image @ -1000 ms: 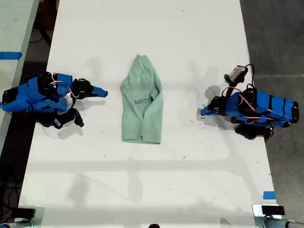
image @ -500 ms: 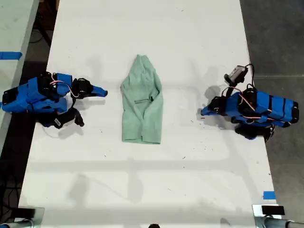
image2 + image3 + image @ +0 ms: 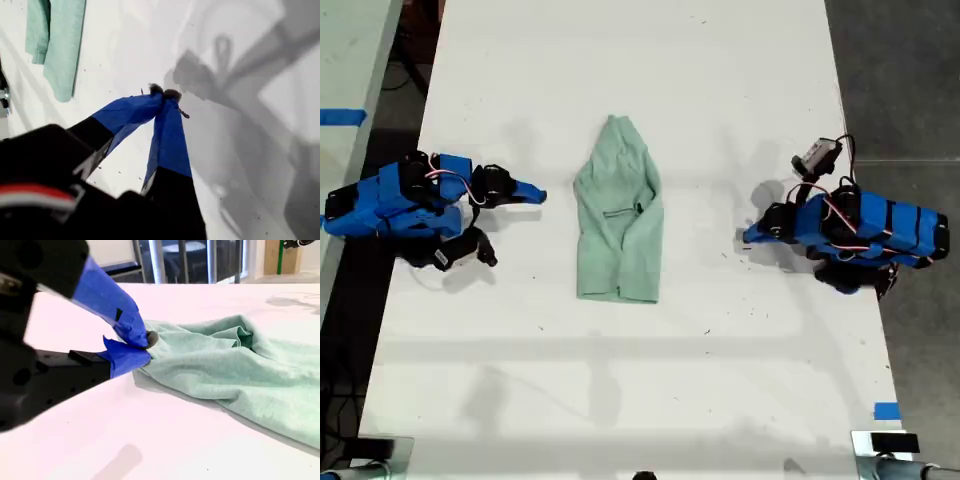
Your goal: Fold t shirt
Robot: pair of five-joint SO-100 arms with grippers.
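The t shirt [image 3: 618, 220] is pale mint green and lies rumpled in the middle of the white table [image 3: 650, 380], with its narrow end toward the exterior view's top. My second gripper [image 3: 540, 196] is shut and empty, a short gap from the shirt's edge on the exterior view's left. In the second wrist view its blue tips [image 3: 146, 346] line up with the t shirt [image 3: 240, 375] lying just beyond them. My first gripper [image 3: 747, 237] is shut on nothing, farther from the shirt on the exterior view's right. Its closed tips [image 3: 165, 93] point down at bare table, the t shirt [image 3: 55, 45] off to one side.
The table's long edges run beneath both arms in the exterior view, with dark floor [image 3: 910, 80] beyond on the exterior view's right. A blue tape piece [image 3: 886, 410] marks the table near the exterior view's lower right. Another table [image 3: 345, 60] stands at the exterior view's left.
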